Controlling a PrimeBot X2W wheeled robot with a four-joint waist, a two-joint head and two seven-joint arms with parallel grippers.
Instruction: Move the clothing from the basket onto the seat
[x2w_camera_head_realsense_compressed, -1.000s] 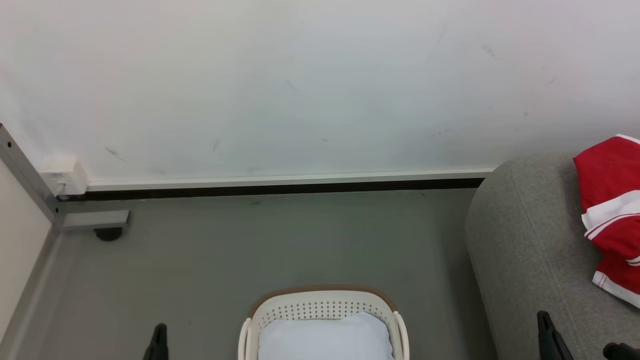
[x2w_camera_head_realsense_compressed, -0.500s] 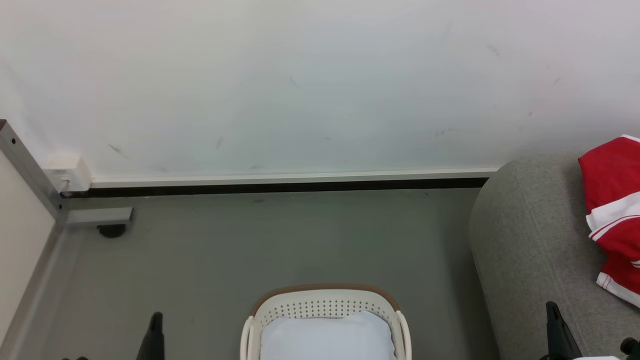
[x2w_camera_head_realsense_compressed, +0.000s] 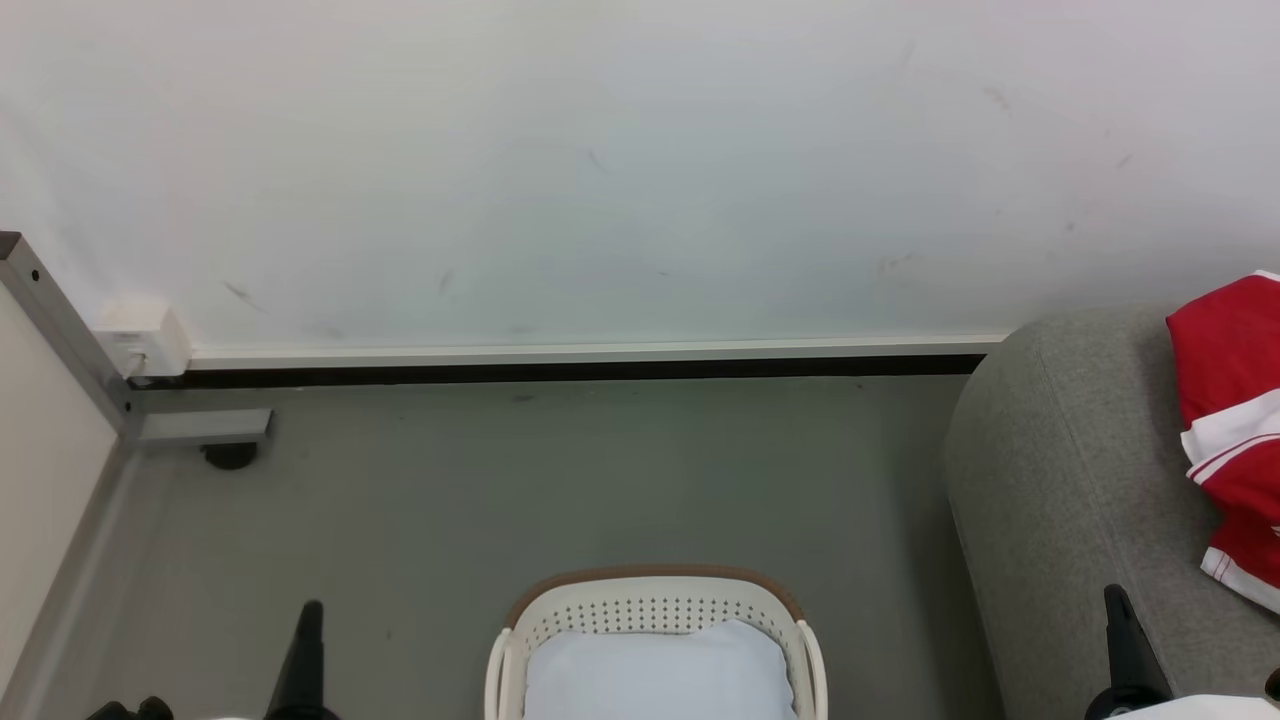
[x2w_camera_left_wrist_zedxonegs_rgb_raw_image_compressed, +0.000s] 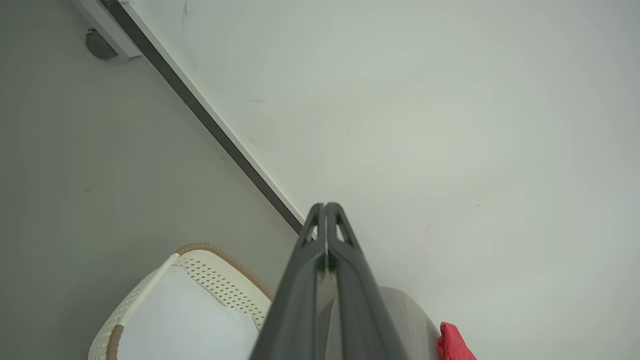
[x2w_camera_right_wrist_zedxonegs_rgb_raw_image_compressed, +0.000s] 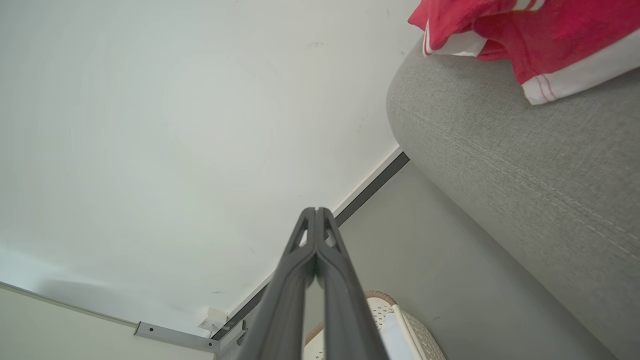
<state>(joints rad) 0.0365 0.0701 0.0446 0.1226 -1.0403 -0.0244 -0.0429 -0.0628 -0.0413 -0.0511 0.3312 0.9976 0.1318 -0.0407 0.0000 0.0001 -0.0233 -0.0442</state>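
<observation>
Jersey's up on the sofa, pad's in the basket

The red-and-white jersey (x2w_camera_head_realsense_compressed: 1232, 400) is draped over the top of the light-grey sofa (x2w_camera_head_realsense_compressed: 1060, 480) at the right edge of the head view. It's well apart from the cream brown-rimmed basket (x2w_camera_head_realsense_compressed: 650, 608) at bottom centre. The basket sits on the grey floor (x2w_camera_head_realsense_compressed: 560, 480) with a pale blue-white pad (x2w_camera_head_realsense_compressed: 655, 680) inside. The left gripper (x2w_camera_head_realsense_compressed: 308, 625) pokes up at lower left and the right gripper (x2w_camera_head_realsense_compressed: 1118, 610) at lower right, in front of the sofa's rounded side. In each wrist view the 2 dark fingers are pressed together tip to tip, so both are closed. In the right wrist view the jersey sits upper right, its striped white hem lying on the grey fabric.
</observation>
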